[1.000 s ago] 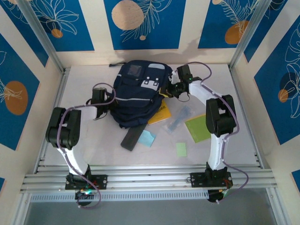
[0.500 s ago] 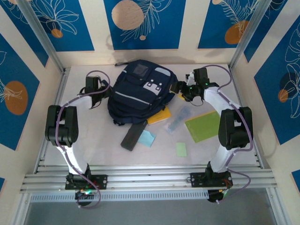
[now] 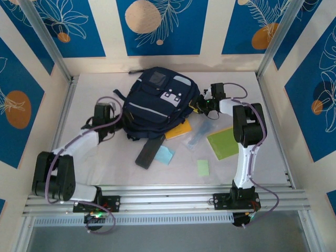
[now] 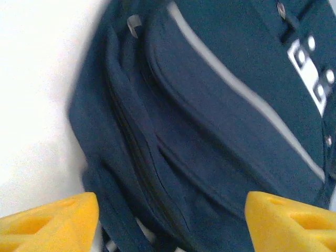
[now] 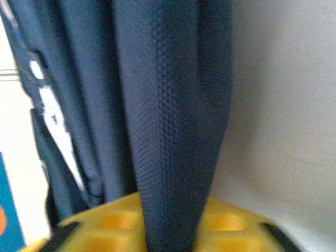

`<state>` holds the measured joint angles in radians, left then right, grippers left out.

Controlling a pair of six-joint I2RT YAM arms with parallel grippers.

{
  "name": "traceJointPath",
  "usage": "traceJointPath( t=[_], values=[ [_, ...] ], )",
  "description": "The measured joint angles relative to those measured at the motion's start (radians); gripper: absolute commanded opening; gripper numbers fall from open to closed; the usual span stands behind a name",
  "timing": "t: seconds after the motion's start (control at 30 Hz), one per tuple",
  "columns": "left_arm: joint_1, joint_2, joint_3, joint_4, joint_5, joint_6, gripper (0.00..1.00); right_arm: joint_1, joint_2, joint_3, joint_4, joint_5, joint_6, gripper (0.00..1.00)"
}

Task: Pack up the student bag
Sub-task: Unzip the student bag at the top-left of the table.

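Left fingers (image 4: 47,218) spread wide; right fingers (image 5: 236,224) clamped.

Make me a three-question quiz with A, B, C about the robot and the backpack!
1. Where is the black case compared with the student bag?
A) on top of it
B) at its near side
C) behind it, by the wall
2. What colour is the note beside the case?
A) red
B) light blue
C) white
3. How are the left fingers?
A) open
B) shut on a pen
C) shut on the case
Answers: 1B, it lies at the bag's near edge; 2B, pale blue paper; 3A, wide apart, gripping nothing.
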<state>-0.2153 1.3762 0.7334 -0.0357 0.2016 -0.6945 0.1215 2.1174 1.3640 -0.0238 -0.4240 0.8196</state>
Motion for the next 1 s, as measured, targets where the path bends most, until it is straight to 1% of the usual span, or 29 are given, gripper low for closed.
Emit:
traceJointPath(
  t=[0.1, 0.2, 0.33, 0.5, 0.67, 0.77, 0.87, 0.93, 1.0],
  values=[
    [-0.073, 0.006, -0.074, 0.051, -0.005, -0.082, 0.78, 0.007, -0.037, -0.039, 0.061, -0.019, 0.046, 0.00],
    [-0.112, 0.068, -0.087, 0.114, -0.026, -0.138, 0.78, 0.013, -0.122, -0.112, 0.082, -0.021, 0.084, 0.00],
    [-0.121, 0.199, -0.063, 0.237, -0.053, -0.177, 0.78, 0.040, -0.262, -0.192, 0.077, 0.004, 0.127, 0.00],
    [-0.116, 0.356, 0.076, 0.323, -0.119, -0.170, 0.78, 0.082, -0.386, -0.224, 0.053, 0.069, 0.180, 0.00],
    [-0.089, 0.495, 0.264, 0.332, -0.155, -0.093, 0.78, 0.129, -0.418, -0.229, 0.031, 0.158, 0.269, 0.00],
    [-0.072, 0.506, 0.335, 0.262, -0.151, -0.004, 0.77, 0.143, -0.417, -0.230, 0.031, 0.190, 0.345, 0.00],
    [-0.065, 0.481, 0.363, 0.186, -0.141, 0.106, 0.76, 0.154, -0.412, -0.225, 0.031, 0.209, 0.422, 0.00],
    [-0.065, 0.421, 0.349, 0.127, -0.118, 0.180, 0.75, 0.158, -0.399, -0.212, 0.023, 0.216, 0.470, 0.00],
    [-0.066, 0.345, 0.315, 0.090, -0.094, 0.226, 0.73, 0.163, -0.380, -0.185, 0.008, 0.216, 0.509, 0.00]
  ],
)
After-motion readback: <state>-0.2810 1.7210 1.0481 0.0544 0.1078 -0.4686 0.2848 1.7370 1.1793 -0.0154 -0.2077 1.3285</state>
